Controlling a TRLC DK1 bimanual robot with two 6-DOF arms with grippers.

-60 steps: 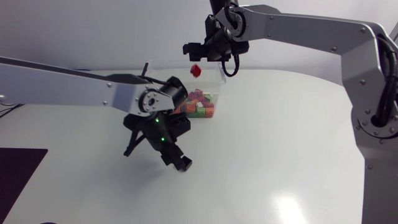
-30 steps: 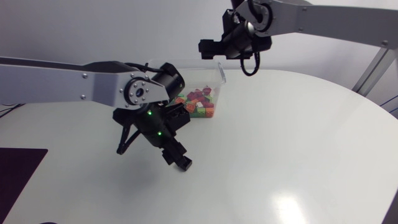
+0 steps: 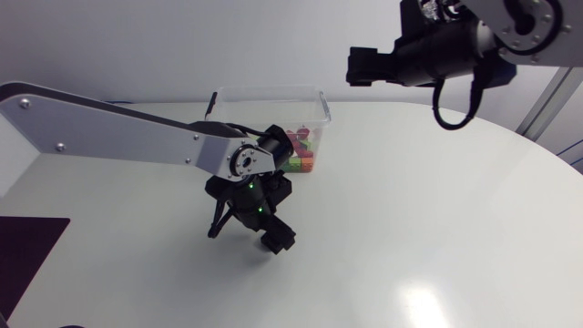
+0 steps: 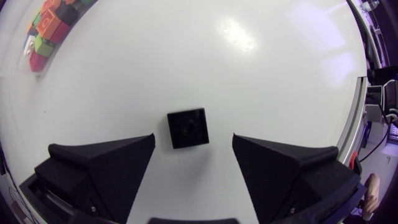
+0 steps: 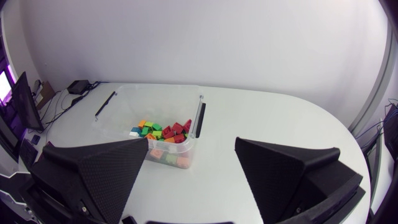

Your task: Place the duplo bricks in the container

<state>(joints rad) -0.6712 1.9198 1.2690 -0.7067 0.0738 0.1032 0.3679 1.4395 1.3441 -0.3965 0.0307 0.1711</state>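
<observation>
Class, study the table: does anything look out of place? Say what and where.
One black brick lies alone on the table, outside the clear container holding the coloured bricks. It sits under the left tool, between its open fingers, not gripped.

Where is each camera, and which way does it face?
Head view: above the table, looking down on both arms and the container.
Left wrist view: on left arm, straight down at black brick between own open fingers.
Right wrist view: on raised right arm, toward the container; own fingers show.
Shared: all see the coloured bricks.
</observation>
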